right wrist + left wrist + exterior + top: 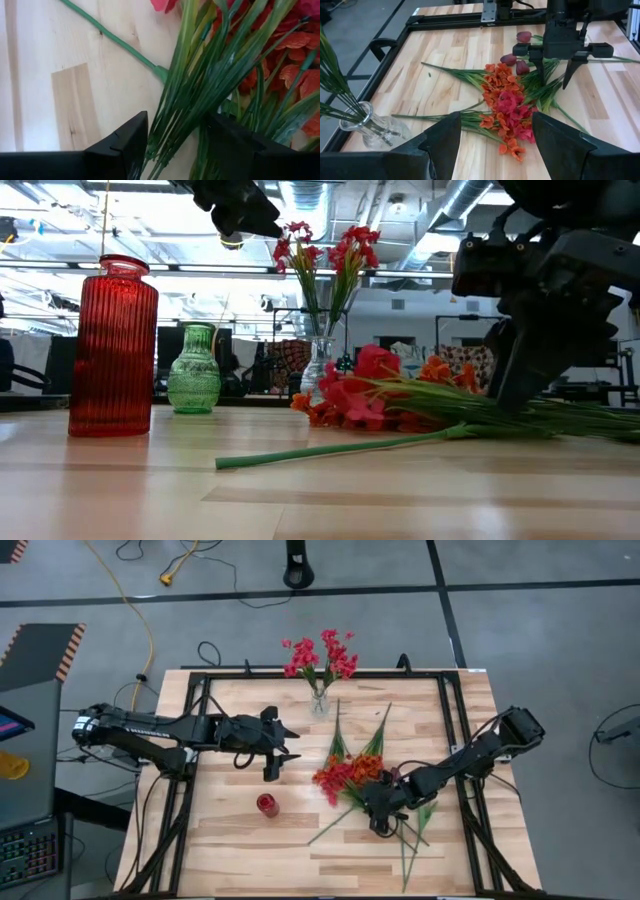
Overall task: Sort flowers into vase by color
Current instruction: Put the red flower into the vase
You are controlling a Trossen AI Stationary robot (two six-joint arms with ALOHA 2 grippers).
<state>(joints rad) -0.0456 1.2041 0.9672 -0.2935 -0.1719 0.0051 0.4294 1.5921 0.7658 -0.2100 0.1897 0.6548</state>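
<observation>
- Stems (200, 100) fill the right wrist view, a thick green bundle running between the right gripper (177, 145) fingers, which stand apart and low on the pile, not yet clamped.
- Right gripper (385, 815) sits at the near-right part of the table (250, 850), over the stem ends of the loose flowers (350, 775).
- Loose pile lies mid-table: orange sprays (502, 85), pink-red sprays (512, 107) and dark tulip buds (517, 60), all tangled, stems fanning near and far.
- Left gripper (285, 750) hovers left of the pile, fingers wide apart, empty.
- Clear vase (320, 702) at the far edge holds a pink-red bunch (322, 652).
- Red vase (113, 345) stands near-left; green vase (194, 370) shows behind it in the low view only.

Risks, as judged:
- Bundle between the fingers looks like many stems at once; closing here could lift mixed colours together, since the sprays overlap.
- Thin stems could slip or splay if caught near their tips.
- Dragging the pile may sweep the one long stray stem (330, 450) toward the near edge.
- Clear vase looks light and top-heavy; a brush from an arm could tip it.

Counts:
- Vases: three (clear, red, green).
- Tulip buds: three visible.
- Sprays in the pile: too tangled to count.
- Grippers: two.
</observation>
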